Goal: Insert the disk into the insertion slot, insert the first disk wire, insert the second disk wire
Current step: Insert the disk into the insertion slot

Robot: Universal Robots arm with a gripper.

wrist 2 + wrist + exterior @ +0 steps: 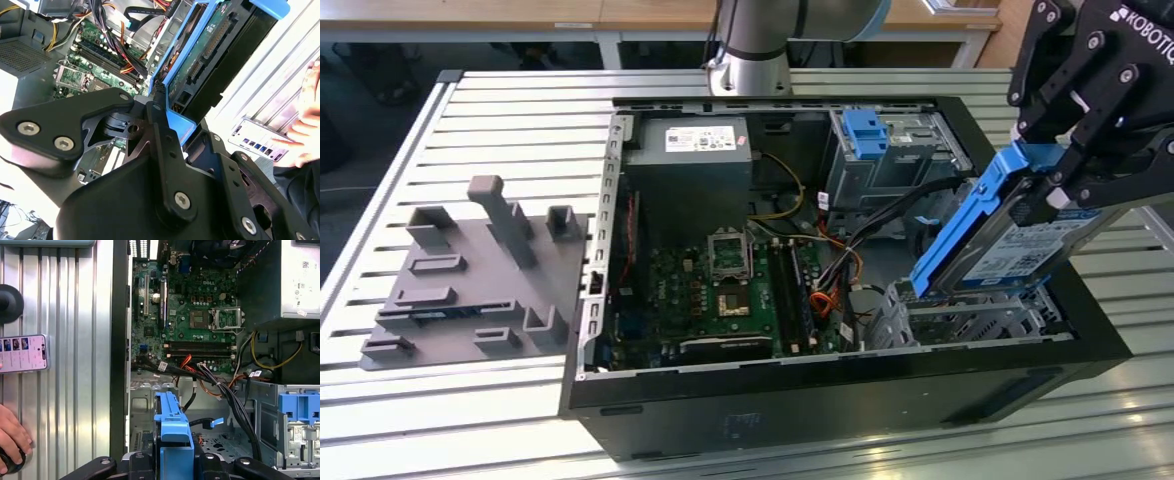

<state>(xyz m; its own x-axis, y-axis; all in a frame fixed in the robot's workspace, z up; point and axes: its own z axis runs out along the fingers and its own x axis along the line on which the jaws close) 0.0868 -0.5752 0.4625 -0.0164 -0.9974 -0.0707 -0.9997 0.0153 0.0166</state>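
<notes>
I see a big ribbed metal counter (494,110) with an open black computer case (827,410) lying on it. A grey block (467,280) with pegs sits beside the case, on the exterior view's left. A green board (734,290) lies in the middle of the case. The insertion slot (967,318), a shiny metal cage with holes, is in the corner on the exterior view's right.

My gripper (1067,195) hangs over that corner. Its fingers (162,115) are squeezed tight on the blue frame of the disk (1021,245). The disk is tilted in the air, its low end just above the cage, not pushed in.

A bunch of wires (220,390) runs beside the cage. A phone (22,354) lies on the counter outside the case, and a person's hand (12,432) is near it.
</notes>
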